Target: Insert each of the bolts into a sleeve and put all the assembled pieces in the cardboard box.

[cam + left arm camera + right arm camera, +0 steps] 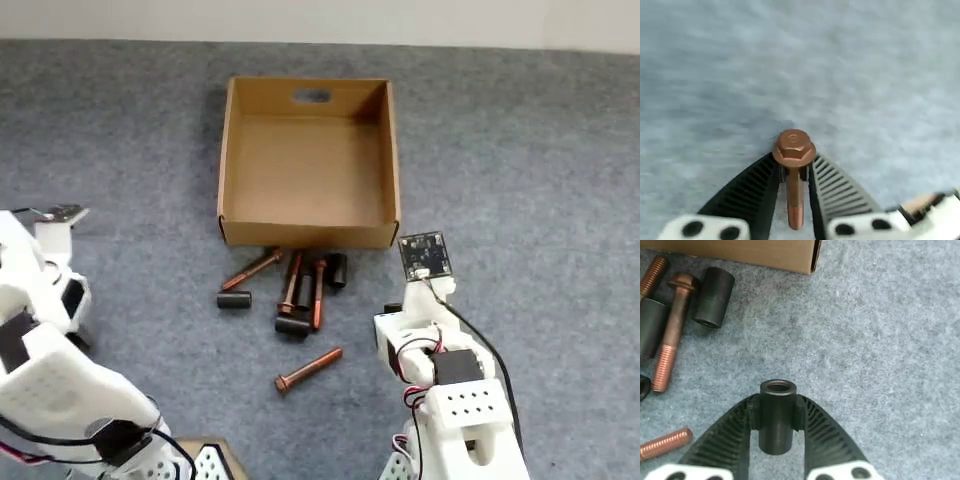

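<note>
My left gripper (794, 159) is shut on a copper bolt (794, 147), hex head outward, above bare grey carpet. A black sleeve (776, 435) stands with its bore facing out in my right gripper (777, 401), which is shut on it; this arm (440, 380) sits right of the loose parts. The left arm (40, 330) is at the left edge. The cardboard box (222, 170) sits open at the back centre. In front of it lie several loose bolts (309, 368) and black sleeves (234, 299), among them a sleeve (714, 297) and a bolt (672, 330) near the box corner (812, 260).
Grey carpet (540, 180) covers the table, with open room to the right and left of the box. A small circuit board (425, 255) sits on top of the right arm's wrist. A tan object's corner (205, 455) shows at the front edge.
</note>
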### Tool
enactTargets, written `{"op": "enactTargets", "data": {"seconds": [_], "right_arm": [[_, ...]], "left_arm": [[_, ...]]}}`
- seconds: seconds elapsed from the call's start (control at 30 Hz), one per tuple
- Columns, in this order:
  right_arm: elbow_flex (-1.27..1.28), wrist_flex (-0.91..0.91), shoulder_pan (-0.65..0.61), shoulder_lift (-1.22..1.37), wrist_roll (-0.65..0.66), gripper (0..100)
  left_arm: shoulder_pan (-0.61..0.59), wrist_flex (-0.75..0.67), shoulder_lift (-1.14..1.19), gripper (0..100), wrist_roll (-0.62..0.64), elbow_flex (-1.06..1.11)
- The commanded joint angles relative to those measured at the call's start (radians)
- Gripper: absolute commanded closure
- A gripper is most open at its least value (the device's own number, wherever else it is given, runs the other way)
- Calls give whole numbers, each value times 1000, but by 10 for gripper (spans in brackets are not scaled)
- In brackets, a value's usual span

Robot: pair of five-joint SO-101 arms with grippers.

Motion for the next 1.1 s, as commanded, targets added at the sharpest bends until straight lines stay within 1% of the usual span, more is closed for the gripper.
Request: {"op": "enactTargets", "data": {"seconds": [0.0, 0.07, 0.13, 0.23, 0.3, 0.4, 0.47, 0.53, 0.63, 0.73, 0.8, 0.9, 1.07], "right_arm": [[-13, -16, -13, -16, 0, 993], [-18, -18, -42, -16, -6, 993], [-18, -24, -88, -16, -8, 993], [-18, -91, -179, -16, -8, 993], [-16, -148, -232, -16, -8, 993], [-15, -249, -288, -16, -6, 993], [-10, -344, -297, -16, -5, 993], [-7, -449, -297, -16, -5, 993], [-7, -570, -297, -15, -6, 993], [-7, -630, -297, -16, -9, 993], [-5, -608, -302, -16, -9, 993], [-12, -562, -295, -25, -9, 993], [13, -561, -295, -133, -9, 993]], "left_arm": [[74, 80, -189, 993, 0, -21], [117, 97, -305, 993, 31, -16], [168, 100, -418, 993, 101, -16], [275, 100, -584, 993, 224, -16], [364, 92, -680, 993, 334, -16], [495, 60, -799, 993, 554, -16], [572, 17, -845, 993, 658, -16], [644, -21, -868, 993, 727, -16], [740, -64, -874, 993, 795, -16], [825, -110, -874, 993, 848, -15], [877, -147, -877, 993, 868, -13], [941, -250, -881, 993, 864, 47], [977, -457, -881, 993, 865, 197]]}}
